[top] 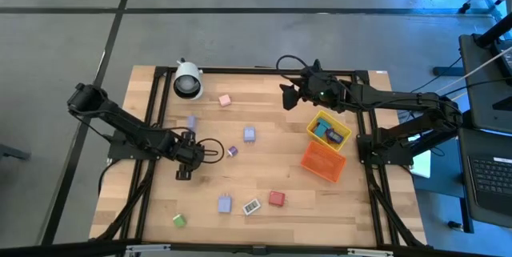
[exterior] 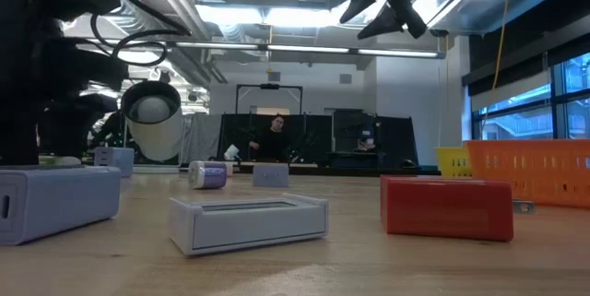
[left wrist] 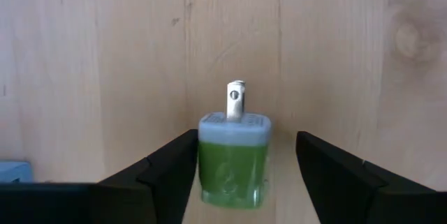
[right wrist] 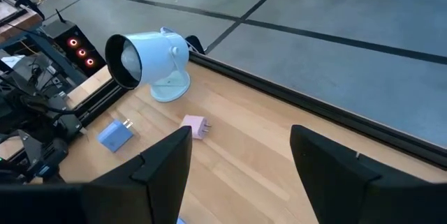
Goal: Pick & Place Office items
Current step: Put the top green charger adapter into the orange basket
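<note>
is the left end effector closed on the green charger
No, the left end effector is open, its fingers standing apart on either side of the green charger.

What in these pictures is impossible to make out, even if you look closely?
- High view: the teal and purple pieces inside the yellow bin are too small to identify.
- Left wrist view: the embossed mark on the green plug is blurred because it is so close to the camera.
- Low view: the person in the room behind the table is too far off to tell what they are doing.
</note>
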`<state>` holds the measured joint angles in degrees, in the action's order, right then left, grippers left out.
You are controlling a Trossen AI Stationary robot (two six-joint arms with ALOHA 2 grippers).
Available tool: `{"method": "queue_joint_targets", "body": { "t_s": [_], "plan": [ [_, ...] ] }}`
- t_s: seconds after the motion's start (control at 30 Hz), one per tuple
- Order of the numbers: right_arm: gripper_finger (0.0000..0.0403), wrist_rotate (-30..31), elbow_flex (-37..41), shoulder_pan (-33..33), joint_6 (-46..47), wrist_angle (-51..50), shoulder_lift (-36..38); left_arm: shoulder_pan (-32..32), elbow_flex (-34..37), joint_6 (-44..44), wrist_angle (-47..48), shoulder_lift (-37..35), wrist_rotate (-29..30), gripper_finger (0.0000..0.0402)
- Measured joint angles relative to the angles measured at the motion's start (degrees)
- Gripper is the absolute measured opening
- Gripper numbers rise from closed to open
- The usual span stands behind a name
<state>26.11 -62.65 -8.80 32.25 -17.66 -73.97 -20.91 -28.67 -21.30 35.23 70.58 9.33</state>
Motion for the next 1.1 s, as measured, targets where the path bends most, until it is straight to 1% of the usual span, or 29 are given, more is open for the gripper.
{"method": "queue_joint_targets", "body": {
  "t_s": [0.07,0.23,0.33,0.47,0.57,0.67,0.73,0.8,0.87,0.93,1.0,1.1],
  "plan": [
    [0.0246,0.0,0.0,0.0,0.0,-0.4,0.0,0.0,0.0,0.0,-0.3,0.1,-0.4,0.0206],
    [0.0246,0.0,0.0,0.0,-0.1,-0.4,0.0,0.0,0.0,-0.5,-1.0,-0.3,-0.4,0.0127],
    [0.0246,0.0,0.0,0.0,-0.1,-0.4,0.0,0.0,0.0,-0.9,-2.5,-1.1,-0.4,0.0125],
    [0.0246,0.0,0.0,0.0,-0.1,-0.4,0.0,1.0,0.0,-1.1,-9.3,-3.5,2.4,0.0125],
    [0.0246,0.0,0.0,0.0,-0.1,-0.3,0.0,2.5,0.0,3.2,-18.8,-6.1,8.8,0.0127],
    [0.0246,0.0,0.0,0.0,-0.1,-0.3,0.0,4.6,0.0,11.7,-30.2,-9.0,16.8,0.0136],
    [0.0246,-0.1,0.0,0.0,-0.1,-0.3,0.0,6.3,0.0,17.8,-38.5,-11.0,20.5,0.0137],
    [0.0246,-0.2,0.0,0.0,0.3,-0.3,0.0,8.5,0.0,23.0,-46.9,-13.0,22.7,0.0136],
    [0.0246,-0.9,0.0,0.0,1.5,0.2,0.0,10.4,0.0,27.2,-55.0,-14.8,23.1,0.0136],
    [0.0246,-3.2,0.0,0.0,2.4,1.7,0.0,11.9,0.0,31.1,-62.0,-16.1,21.9,0.0136],
    [0.0246,-5.7,0.0,0.0,3.3,4.3,0.0,13.1,0.0,34.4,-68.1,-16.9,19.9,0.0136],
    [0.0246,-9.0,0.0,0.2,3.3,9.7,0.0,14.5,0.0,39.0,-73.9,-17.0,15.2,0.0136]
  ]
}}
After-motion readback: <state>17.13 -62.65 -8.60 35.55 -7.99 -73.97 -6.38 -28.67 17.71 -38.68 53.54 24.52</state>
